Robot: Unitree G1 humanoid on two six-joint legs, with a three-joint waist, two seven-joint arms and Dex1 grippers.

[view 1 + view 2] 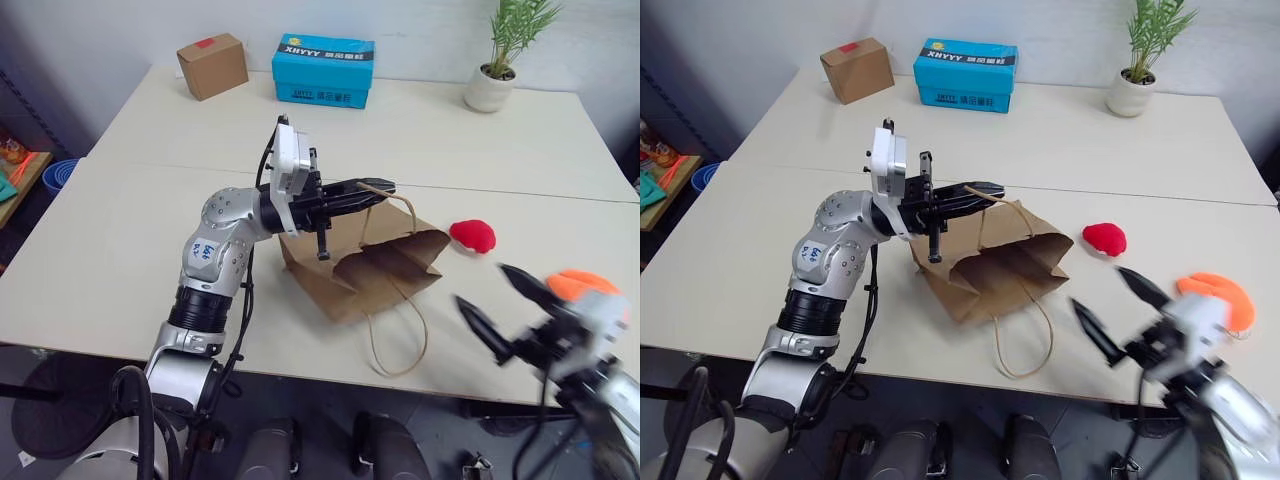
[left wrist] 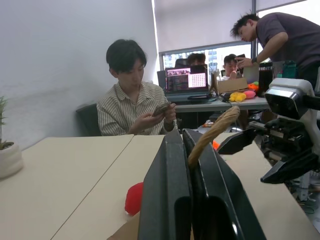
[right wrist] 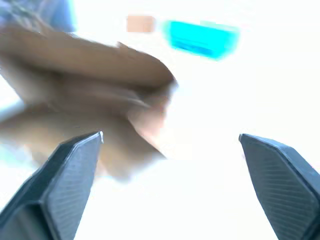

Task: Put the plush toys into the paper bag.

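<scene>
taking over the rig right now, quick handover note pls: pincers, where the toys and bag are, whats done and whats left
Left pincer: shut on one cord handle of the paper bag, holding that side up above the table.
Right pincer: open, empty, near the table's front right edge.
Red plush toy: on the table just right of the bag, not inside.
Orange plush toy: near the table's right front edge, partly hidden behind the right pincer's wrist.
Done: bag's handle gripped and lifted. No toy seen inside it.
Left: pick up each toy with the right pincer and drop it into the bag.

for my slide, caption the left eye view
Left fingers shut on brown paper bag's cord handle; red plush toy beside it.
</scene>
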